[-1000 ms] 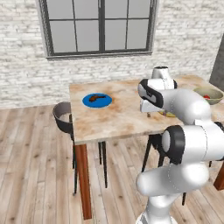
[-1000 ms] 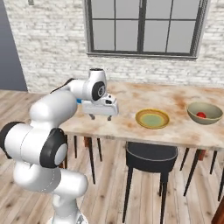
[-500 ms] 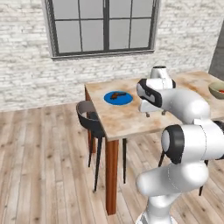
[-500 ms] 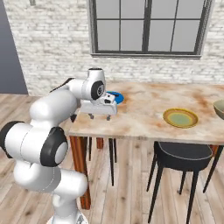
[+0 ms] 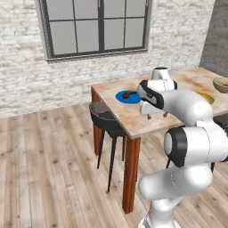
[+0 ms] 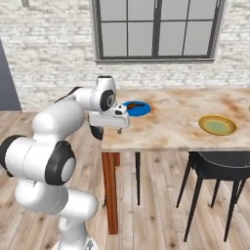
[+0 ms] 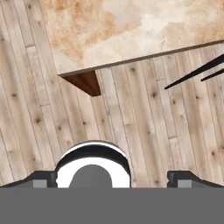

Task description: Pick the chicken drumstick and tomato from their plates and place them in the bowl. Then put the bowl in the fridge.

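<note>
The chicken drumstick point(image 5: 130, 94) point(image 6: 137, 104) lies on the bright blue plate point(image 5: 122, 98) point(image 6: 142, 111) near the table's left end. Further right sits the yellow-rimmed plate point(image 5: 205, 96) point(image 6: 218, 125), with nothing on it. The olive-tan bowl point(image 5: 220, 84) is cut off by the right edge of the left base view, and a spot of red, the tomato point(image 5: 225, 84), shows inside it. My gripper point(image 5: 156, 116) point(image 6: 111, 130) hangs open and empty over the floor just short of the table's front left corner, a little nearer than the blue plate. In the hand view the table corner point(image 7: 87, 65) lies ahead, with floor below it.
The wooden table point(image 5: 133, 120) point(image 6: 171, 134) stands before a brick wall with a window. One dark stool point(image 5: 104, 118) sits at the table's left end and another point(image 6: 219, 163) at its front. A tall grey surface point(image 5: 218, 31) rises at the far right.
The base has driven left along the table, so the whole scene slid right. The bowl went to the edge of the left base view and out of the right one. The gripper stays open.
</note>
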